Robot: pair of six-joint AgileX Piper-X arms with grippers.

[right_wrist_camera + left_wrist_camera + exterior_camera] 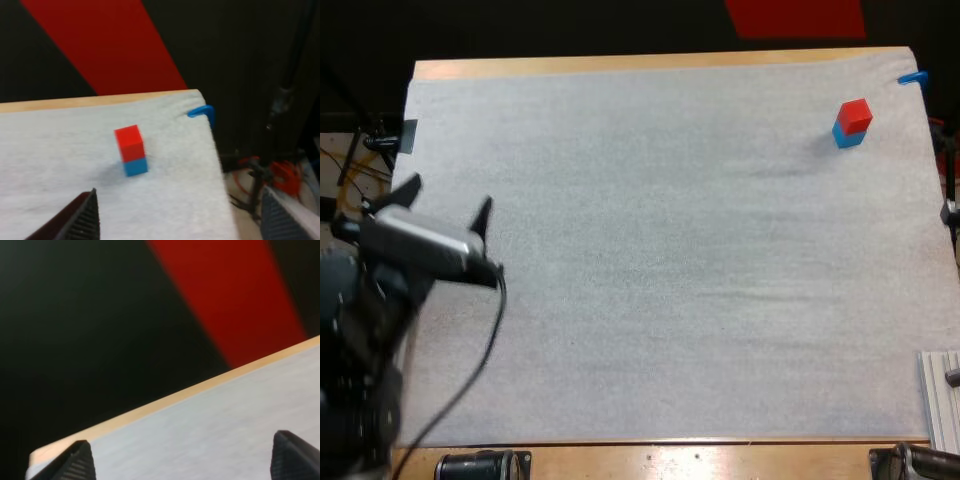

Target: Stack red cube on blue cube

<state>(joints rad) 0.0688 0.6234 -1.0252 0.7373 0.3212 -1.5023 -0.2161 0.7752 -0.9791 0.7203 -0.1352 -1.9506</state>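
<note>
Finds the left gripper (450,193) open and empty, well apart from the blue cube (848,137) across the white mat (650,300). Finds the red cube (855,114) resting on top of that blue cube, with the right gripper (182,220) spread wide, empty, far from it and high above the mat. Judging the stack made, best to back straight away from the blue cube without brushing it; cannot tell how flush the edges sit.

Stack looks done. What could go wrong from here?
1. The small red cube seems to sit slightly askew on the small blue cube, so a bump might topple it.
2. The stack stands near the far right corner of the white mat; a knock could send it over the edge.
3. The open right gripper faces the stack; a long move forward and down may clip it.
</note>
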